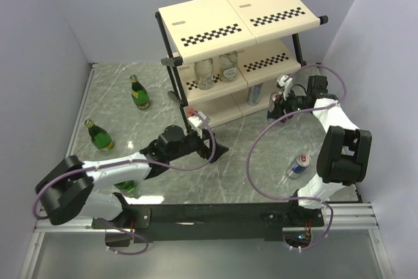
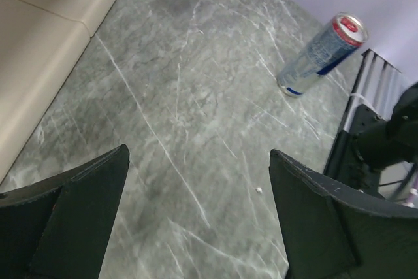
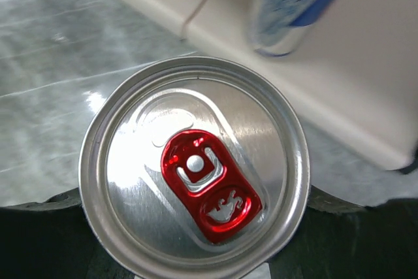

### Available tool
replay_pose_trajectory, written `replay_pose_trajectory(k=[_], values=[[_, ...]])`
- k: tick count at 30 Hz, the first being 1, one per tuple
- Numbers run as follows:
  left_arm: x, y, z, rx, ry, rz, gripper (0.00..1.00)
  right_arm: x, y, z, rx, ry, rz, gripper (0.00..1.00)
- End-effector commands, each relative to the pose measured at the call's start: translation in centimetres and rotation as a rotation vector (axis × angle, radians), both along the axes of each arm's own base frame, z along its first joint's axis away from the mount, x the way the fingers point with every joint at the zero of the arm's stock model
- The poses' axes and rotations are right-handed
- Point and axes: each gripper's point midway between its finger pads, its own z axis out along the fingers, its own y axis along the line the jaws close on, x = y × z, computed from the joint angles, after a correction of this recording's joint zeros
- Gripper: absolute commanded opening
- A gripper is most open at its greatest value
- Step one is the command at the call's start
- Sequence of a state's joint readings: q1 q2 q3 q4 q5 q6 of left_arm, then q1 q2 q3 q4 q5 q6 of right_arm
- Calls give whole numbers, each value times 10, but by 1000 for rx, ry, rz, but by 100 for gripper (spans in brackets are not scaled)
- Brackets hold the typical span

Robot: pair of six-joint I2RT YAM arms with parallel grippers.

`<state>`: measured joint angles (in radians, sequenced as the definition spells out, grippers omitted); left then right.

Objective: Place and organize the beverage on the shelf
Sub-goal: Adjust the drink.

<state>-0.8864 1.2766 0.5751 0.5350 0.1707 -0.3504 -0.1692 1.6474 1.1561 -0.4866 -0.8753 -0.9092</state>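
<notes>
The grey marbled table (image 1: 248,155) carries the cream shelf (image 1: 215,17) at its far side. Both arms reach toward the shelf's lowest tier.

Three green bottles (image 1: 138,93) stand on the table left of the shelf, and the nearest is partly hidden under the left arm. Two clear bottles (image 1: 204,73) stand side by side on the middle tier.

One can (image 1: 256,93) stands on the bottom tier. Just in front of it the right tool (image 1: 277,106) is clamped on a second can (image 3: 194,161), upright with its red tab facing up. I cannot tell whether that can touches the table. A third can (image 1: 299,164) stands on the table beside the right arm.

The left tool (image 1: 215,151) hangs low over the table with its fingers (image 2: 78,213) spread wide and nothing between them.
</notes>
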Motion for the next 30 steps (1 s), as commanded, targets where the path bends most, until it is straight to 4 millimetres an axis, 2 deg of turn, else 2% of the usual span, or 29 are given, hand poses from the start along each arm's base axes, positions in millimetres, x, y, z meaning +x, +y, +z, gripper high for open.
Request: replay_pose_trajectory(k=[1,8,12,13,20,24,25,27,30], values=[[14,-23,51,-142,-157,-20,94,-19,21,32,51,-57,75,4],[25,-46,42,-125,-209,-40,95,-46,49,45,67,9,78,3],[32,-55,40,-129,-215,-32,95,-55,65,55,80,24,47,2],[34,-58,39,-127,-217,-31,95,-59,74,59,84,22,55,3],[34,-76,34,-99,-228,-9,97,-82,105,67,145,78,-26,3],[36,-86,36,-93,-239,17,98,-84,120,77,177,64,-111,4],[36,-88,31,-81,-236,19,98,-85,122,77,179,74,-125,4],[39,-93,35,-82,-243,32,98,-92,129,81,204,107,-124,4],[37,-99,29,-67,-238,22,97,-101,138,85,245,171,-104,5]])
